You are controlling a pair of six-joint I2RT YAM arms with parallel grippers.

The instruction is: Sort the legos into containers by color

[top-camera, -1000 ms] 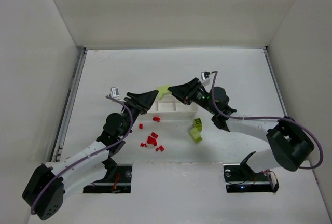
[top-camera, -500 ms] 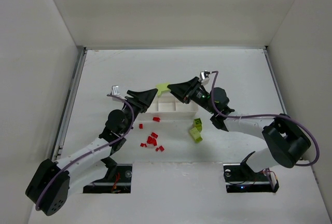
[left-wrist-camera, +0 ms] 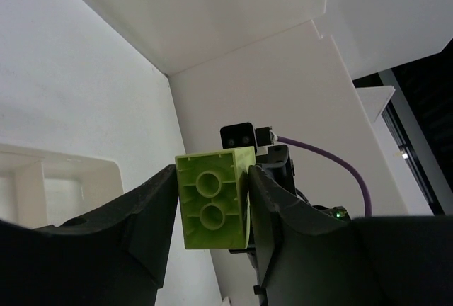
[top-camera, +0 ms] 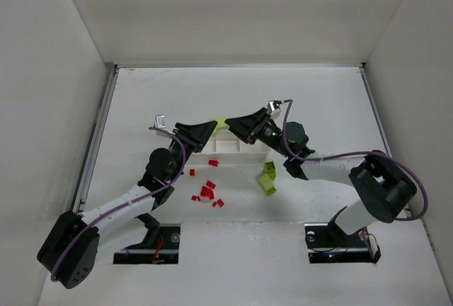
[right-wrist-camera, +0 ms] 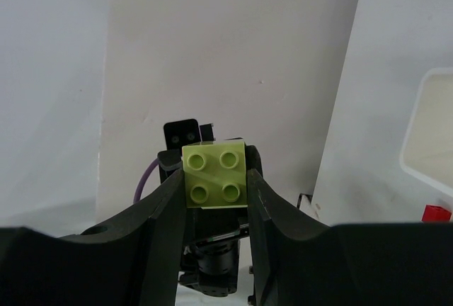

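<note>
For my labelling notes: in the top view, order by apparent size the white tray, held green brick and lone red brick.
Largest: white tray
held green brick (raised, so nearer the camera)
lone red brick

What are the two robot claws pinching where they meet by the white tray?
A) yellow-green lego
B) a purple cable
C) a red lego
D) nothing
A: each wrist view shows yellow-green lego clamped between the fingers, for both the left gripper and the right gripper.
</note>
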